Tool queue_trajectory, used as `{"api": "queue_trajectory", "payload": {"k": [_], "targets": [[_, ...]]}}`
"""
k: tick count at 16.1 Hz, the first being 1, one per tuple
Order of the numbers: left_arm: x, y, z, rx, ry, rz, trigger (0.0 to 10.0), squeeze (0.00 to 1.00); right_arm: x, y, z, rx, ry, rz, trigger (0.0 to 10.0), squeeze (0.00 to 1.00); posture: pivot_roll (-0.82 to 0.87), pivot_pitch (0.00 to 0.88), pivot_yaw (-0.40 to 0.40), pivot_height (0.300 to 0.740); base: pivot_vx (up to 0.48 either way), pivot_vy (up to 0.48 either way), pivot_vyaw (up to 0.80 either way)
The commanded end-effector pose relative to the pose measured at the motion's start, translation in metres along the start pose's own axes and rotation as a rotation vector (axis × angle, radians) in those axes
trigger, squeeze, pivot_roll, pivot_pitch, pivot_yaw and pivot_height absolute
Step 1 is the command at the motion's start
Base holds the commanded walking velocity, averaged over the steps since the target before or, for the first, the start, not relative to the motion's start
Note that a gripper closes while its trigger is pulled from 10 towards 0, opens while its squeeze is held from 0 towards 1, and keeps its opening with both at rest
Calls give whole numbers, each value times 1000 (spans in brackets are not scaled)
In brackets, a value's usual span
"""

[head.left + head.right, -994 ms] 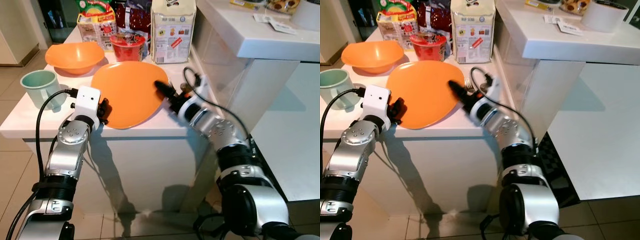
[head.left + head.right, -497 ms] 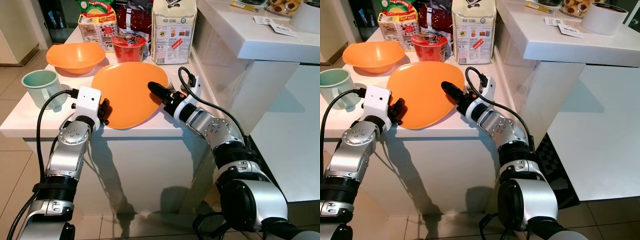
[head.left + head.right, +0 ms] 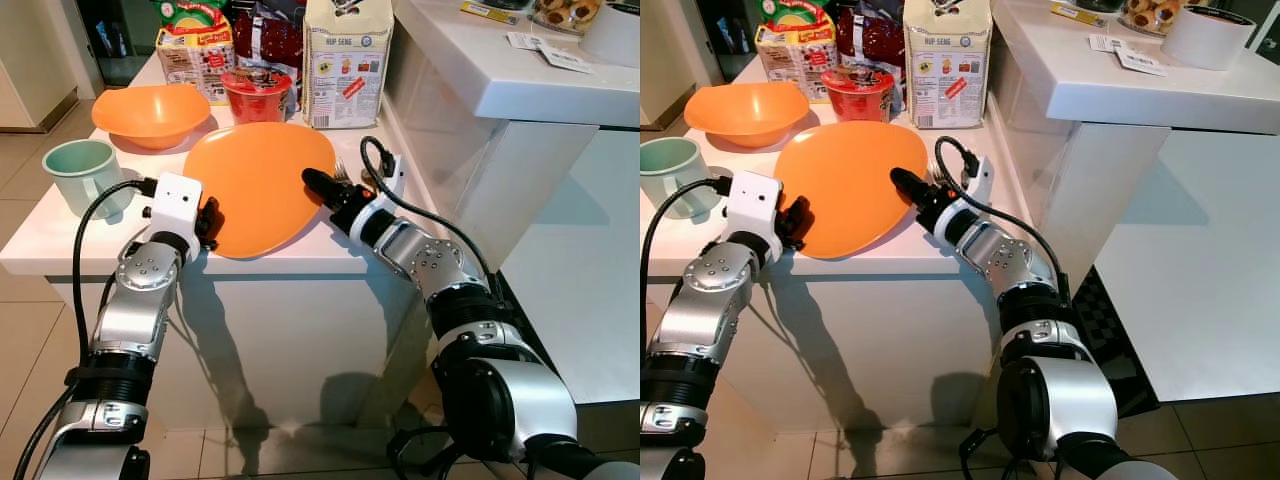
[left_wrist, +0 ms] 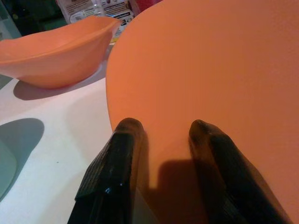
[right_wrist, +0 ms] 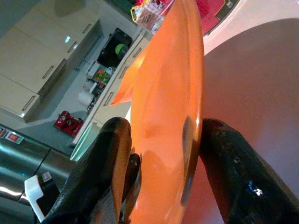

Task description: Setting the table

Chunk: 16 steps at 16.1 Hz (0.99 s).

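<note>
Left eye view: white surface (image 3: 40,240) carrying a large orange plate (image 3: 255,185) near the front edge, overhanging that edge slightly at the plate's near rim. Left hand (image 3: 205,222) at the plate's near-left rim; right hand (image 3: 318,183) at the plate's right rim, reaching in from the surface's right edge.

Left wrist view: two black fingers (image 4: 114,158) lying spread over the orange plate's top face, tips close to its rim, moderately apart. Cannot tell whether anything is pinched there.

Right wrist view: orange plate seen edge-on, rim passing between the two black fingers (image 5: 100,177), one above the plate and one below; fingers wide apart around the rim, not closed on it.

Toward the back-left corner, an orange bowl (image 3: 150,112), just beside the plate's left rim. Near the left edge, a pale green mug (image 3: 82,172), just beside the left arm's black cable. Behind the plate, a red cup-noodle tub (image 3: 257,92), close to the plate's far rim. Along the back edge, a yellow-and-red packet (image 3: 192,45), a dark red bag (image 3: 270,38) and a white carton (image 3: 346,60), standing upright side by side. To the right, a higher white counter (image 3: 500,70), with a roll of white tape (image 3: 1205,35) on it.
</note>
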<state>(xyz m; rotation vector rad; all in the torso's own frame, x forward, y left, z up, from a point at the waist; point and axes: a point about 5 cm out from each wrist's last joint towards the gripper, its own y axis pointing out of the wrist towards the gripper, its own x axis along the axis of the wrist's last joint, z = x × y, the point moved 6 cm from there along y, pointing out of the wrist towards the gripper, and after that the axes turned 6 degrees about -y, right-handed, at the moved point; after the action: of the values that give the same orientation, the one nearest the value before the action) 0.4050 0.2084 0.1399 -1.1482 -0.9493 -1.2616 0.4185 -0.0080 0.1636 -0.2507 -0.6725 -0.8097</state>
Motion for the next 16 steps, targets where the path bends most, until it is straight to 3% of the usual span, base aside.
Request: {"api": "queue_trajectory", "payload": {"k": [1, 10, 12, 15, 16], "targets": [[-33, -4, -11, -30, 2, 117, 10000, 0, 7, -1, 1, 16, -11, -20, 0, 0, -43, 0, -87, 740, 0, 0, 0], [-32, -3, -13, -32, 0, 108, 10000, 0, 10, -2, -3, -5, -41, -33, 0, 0, -44, 0, -91, 740, 0, 0, 0], [-17, -2, -19, -55, -15, 39, 10000, 0, 16, -3, -5, -27, -53, -62, 0, 0, -43, 0, -91, 740, 0, 0, 0], [27, -2, -36, -107, -75, -113, 10000, 0, 38, -7, -2, -42, -54, -152, 0, 0, -35, 0, -89, 740, 0, 0, 0], [33, -3, -39, -118, -85, -131, 10000, 0, 41, -8, -1, -39, -46, -169, 0, 0, -33, 0, -82, 740, 0, 0, 0]]}}
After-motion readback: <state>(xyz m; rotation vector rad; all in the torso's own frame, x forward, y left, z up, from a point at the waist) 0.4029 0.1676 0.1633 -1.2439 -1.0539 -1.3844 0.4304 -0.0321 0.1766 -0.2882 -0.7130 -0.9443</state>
